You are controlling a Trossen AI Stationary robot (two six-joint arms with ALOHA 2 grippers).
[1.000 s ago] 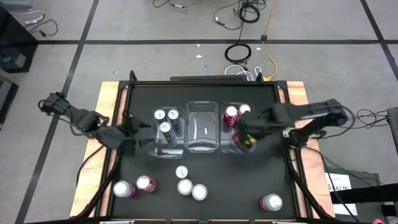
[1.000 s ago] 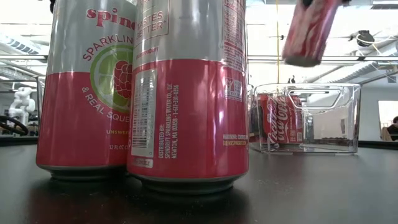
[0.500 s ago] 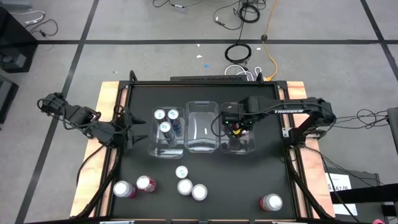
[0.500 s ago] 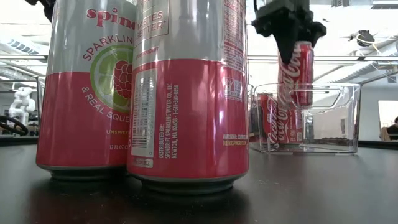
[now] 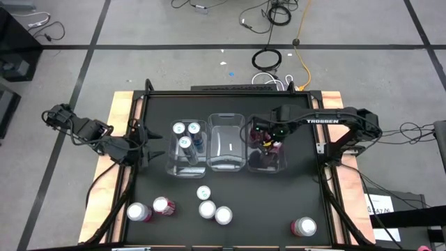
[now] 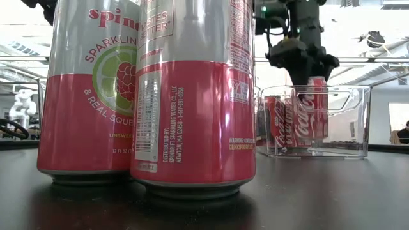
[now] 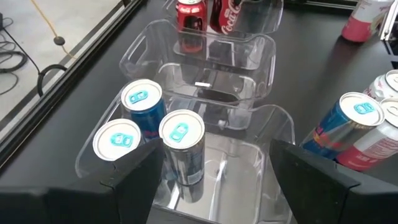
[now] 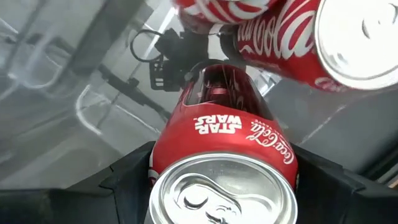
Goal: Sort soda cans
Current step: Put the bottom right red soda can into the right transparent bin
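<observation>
The right gripper (image 5: pixel 268 139) hung inside the right-hand bin (image 5: pixel 281 164) on the black desk (image 5: pixel 251 209), its fingers (image 8: pixel 134 171) spread wide around a red cola can (image 8: pixel 224 155) and clamped on its sides. In the low view that can (image 6: pixel 314 108) stood upright under the gripper (image 6: pixel 301 64), down between the clear walls of the bin (image 6: pixel 358 121), beside other red cans (image 6: pixel 281 121) already in it. Whether its base touched the bin floor could not be told.

The left gripper (image 5: pixel 143 150) waited at the desk's left edge, just beside the left bin (image 5: pixel 174 164), its fingers (image 7: pixel 134 174) wide apart and empty. That bin (image 7: pixel 93 155) held three cans: all with teal tabs (image 7: pixel 143 102). The middle bin (image 5: pixel 226 143) held no cans.

Loose cans stood near the front of the desk: a pink one (image 5: pixel 162 206) and a silver-topped one (image 5: pixel 137 212) at the left, three in a cluster (image 5: pixel 209 208) in the middle, and a lone pink one (image 5: pixel 304 226) at the right. Two pink sparkling-water cans (image 6: pixel 185 96) filled the near foreground of the low view.
</observation>
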